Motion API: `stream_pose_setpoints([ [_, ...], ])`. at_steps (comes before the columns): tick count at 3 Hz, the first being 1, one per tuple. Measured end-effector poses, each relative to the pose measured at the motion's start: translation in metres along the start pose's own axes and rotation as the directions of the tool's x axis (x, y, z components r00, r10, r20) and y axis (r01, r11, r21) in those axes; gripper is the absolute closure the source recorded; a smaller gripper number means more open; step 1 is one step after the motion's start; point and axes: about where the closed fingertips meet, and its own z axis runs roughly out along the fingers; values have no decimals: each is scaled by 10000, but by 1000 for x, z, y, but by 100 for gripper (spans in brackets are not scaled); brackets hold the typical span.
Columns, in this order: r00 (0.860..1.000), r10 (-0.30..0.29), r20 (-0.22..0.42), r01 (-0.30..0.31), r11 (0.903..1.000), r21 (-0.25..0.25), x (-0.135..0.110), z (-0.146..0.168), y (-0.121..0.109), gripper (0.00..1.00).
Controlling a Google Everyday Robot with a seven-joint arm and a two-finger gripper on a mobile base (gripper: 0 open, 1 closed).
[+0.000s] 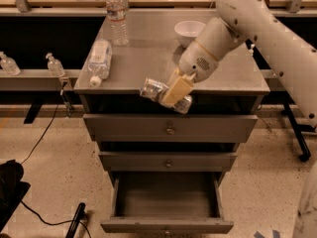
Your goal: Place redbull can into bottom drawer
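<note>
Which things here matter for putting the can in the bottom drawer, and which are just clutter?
Job: can, held in gripper at the cabinet front edge; open bottom drawer.
Clutter: upright bottle, lying bottle, bowl.

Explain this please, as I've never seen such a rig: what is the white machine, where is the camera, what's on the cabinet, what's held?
The white machine is a robot arm ending in a two-finger gripper. One camera looks down at the front of a grey cabinet; its mount isn't shown. On top: an upright water bottle, a lying water bottle, a white bowl. The gripper is shut on the redbull can, tilted, just off the front edge. The bottom drawer stands open below.
</note>
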Motion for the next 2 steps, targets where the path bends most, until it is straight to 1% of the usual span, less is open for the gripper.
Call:
stream_pose_setpoints([
  [1,9958,-909,-60,907,9956,-253,4,14,2,100],
  [2,9957,-916,-112,922,9930,732,-2,5,-3,100],
])
